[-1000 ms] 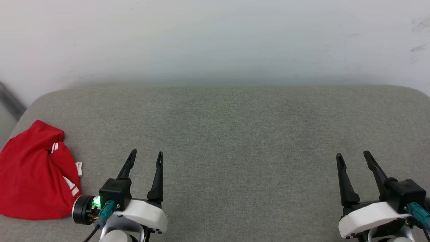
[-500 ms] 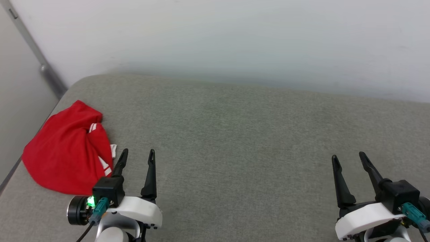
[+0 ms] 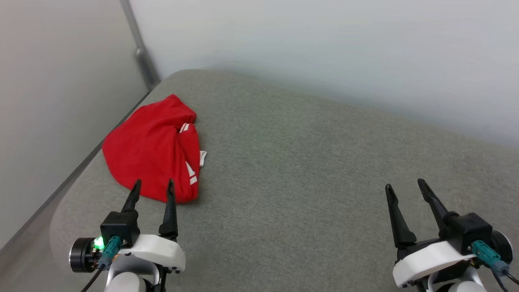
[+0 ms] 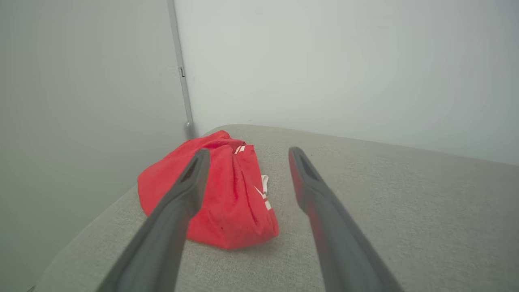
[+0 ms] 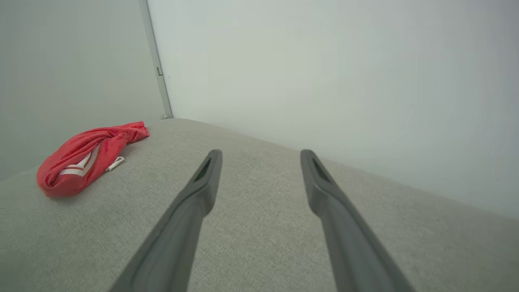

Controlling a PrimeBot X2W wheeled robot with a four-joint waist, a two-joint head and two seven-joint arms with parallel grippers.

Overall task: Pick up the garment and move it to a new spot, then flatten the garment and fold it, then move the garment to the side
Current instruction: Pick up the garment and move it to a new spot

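Crumpled red soft-fabric T-shirt (image 3: 152, 146) with white striped cuff edges, bunched by the far left corner of a grey woven cushioned surface (image 3: 308, 170), left gripper (image 3: 154, 185) spread and empty, hovering near the shirt's near edge, right gripper (image 3: 405, 183) spread, empty, well apart to the right

A grey woven-fabric padded surface (image 3: 308, 162) (far left corner rounded) meets plain pale walls (image 3: 324, 40), a grey metal strip (image 3: 132, 25) between them.
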